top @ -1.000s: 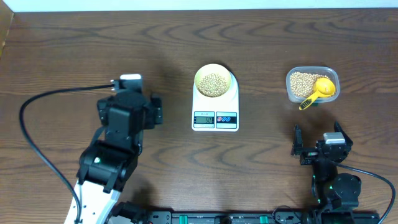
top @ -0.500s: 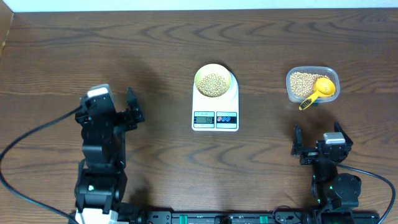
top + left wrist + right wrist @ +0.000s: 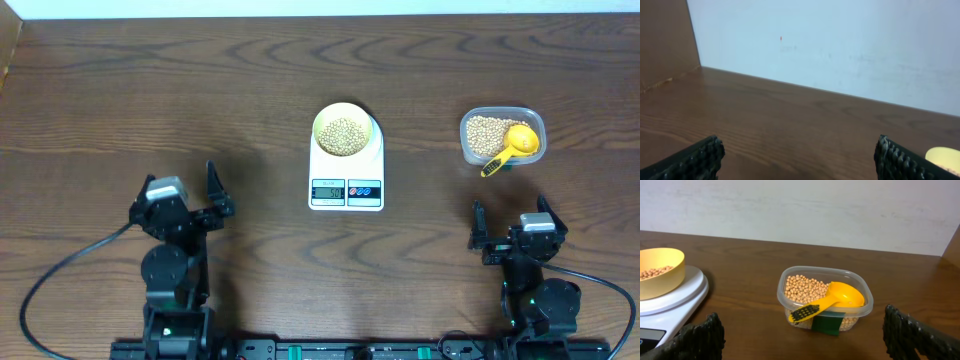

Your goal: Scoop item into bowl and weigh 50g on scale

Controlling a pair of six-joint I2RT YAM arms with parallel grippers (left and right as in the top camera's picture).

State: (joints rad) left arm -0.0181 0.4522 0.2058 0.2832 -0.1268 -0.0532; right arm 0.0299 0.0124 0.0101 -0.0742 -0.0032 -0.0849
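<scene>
Brown wood table (image 3: 120, 90), scale (image 3: 373, 160) about mid-table with the bowl (image 3: 320, 120) on its platform and beans (image 3: 345, 135) piled inside. Off to the right is a clear tub (image 3: 466, 142) holding more beans, plus a yellow scoop (image 3: 520, 140) lying in it, handle poking over the near rim. Both arms sit at the near edge, well apart from all that. Left gripper (image 3: 180, 192) is spread wide, nothing in it. Right gripper (image 3: 513, 228) is the same, wide and empty, facing the tub.
</scene>
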